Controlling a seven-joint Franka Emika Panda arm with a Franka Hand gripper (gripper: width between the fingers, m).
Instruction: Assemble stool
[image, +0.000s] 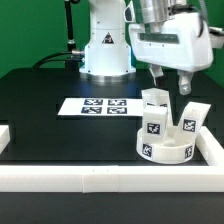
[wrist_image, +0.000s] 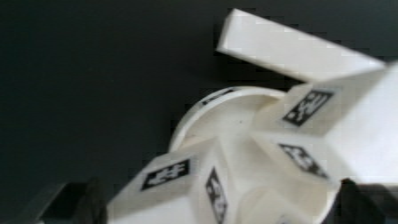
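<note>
The round seat sits on the black surface near the white border rail, well apart from the marker board. Three legs stand on the seat: one upright at its front left, a taller one just behind it, and a third tilted at the seat's edge farthest from the marker board. The tool hangs above the seat; its fingers are open.

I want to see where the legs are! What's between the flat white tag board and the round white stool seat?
In the exterior view, nothing stands between the marker board and the round white ring-rimmed seat; the blocky white plastic legs stand on the seat itself.
</note>
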